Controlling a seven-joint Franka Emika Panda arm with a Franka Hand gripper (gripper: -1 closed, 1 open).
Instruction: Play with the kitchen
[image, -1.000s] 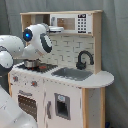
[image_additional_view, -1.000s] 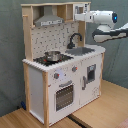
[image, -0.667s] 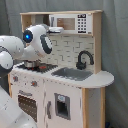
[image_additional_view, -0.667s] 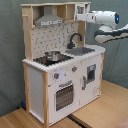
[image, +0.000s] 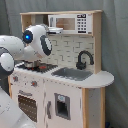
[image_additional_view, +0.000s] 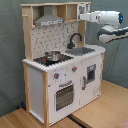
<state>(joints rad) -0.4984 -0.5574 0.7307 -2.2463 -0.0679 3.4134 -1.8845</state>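
Since a second ago the arm has shifted a little along the upper shelf. The kitchen (image_additional_view: 60, 65) stands on wooden tabletops (image_additional_view: 95, 112), its white panels smooth and its frame pale wood (a round metal pot (image_additional_view: 51, 55) sits on the stove). The white arm reaches level, its gripper (image_additional_view: 81, 17) at the microwave (image: 70, 23); I cannot tell if it is open.
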